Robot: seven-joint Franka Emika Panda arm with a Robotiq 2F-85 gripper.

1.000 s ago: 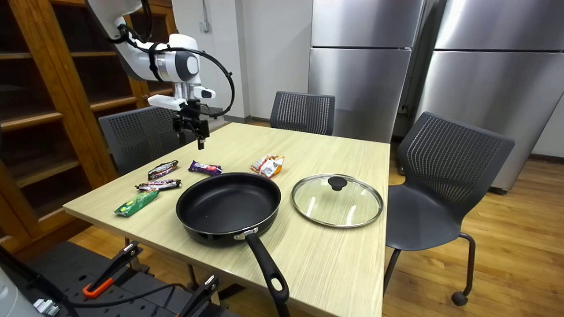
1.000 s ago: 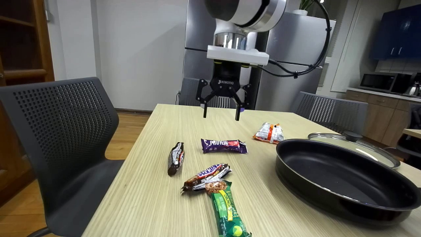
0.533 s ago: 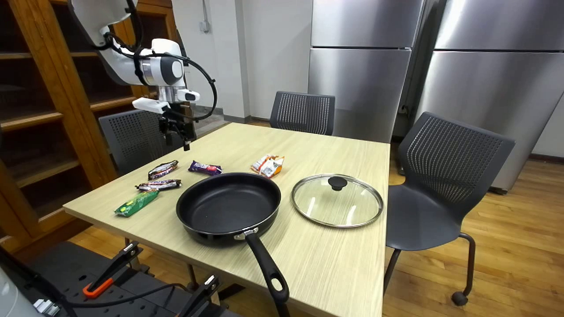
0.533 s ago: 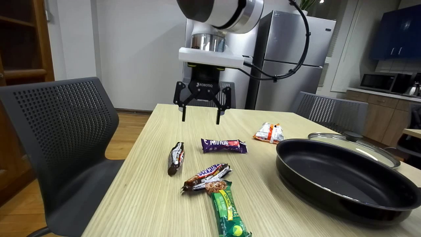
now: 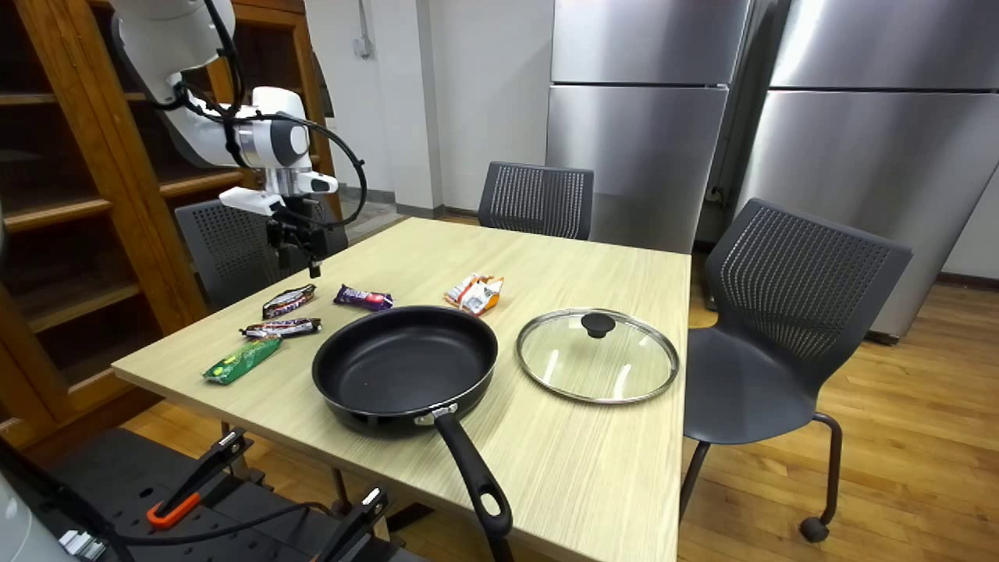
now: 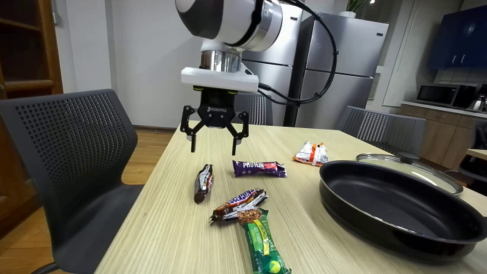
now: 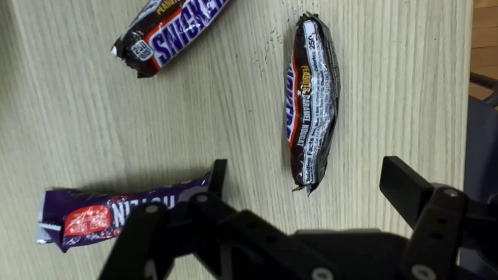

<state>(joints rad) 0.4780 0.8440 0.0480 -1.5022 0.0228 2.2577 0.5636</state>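
Edge-side Snickers found below spread gripper

Edge-side Snickers: laid on the table close to the edge faced by the wood cabinet, roughly parallel to that edge; closed in its wrapper, nutrition panel turned up. Gripper: held above the table, fingers spread apart; in the wrist view one end of the bar is seen between them.

Purple protein bar: wrapped, laid farther in from the same edge, partly covered by a finger in the wrist view. Second Snickers: wrapped, placed toward the table corner nearest the orange-handled clamp. Green bar: wrapped, even nearer to that corner; its tip is overlapped in view with the second Snickers, contact cannot be told.

Frying pan: set by the clamp-side edge, the dark inner floor exposed, the handle carried out past that edge. Silver-orange bag: set down on the far side of the pan from the clamp; contents hidden by foil. Glass lid: laid with its knob up just beside the pan, toward the edge opposite the cabinet. Cabinet: glass-fronted, shelved; contents too dark to be told.
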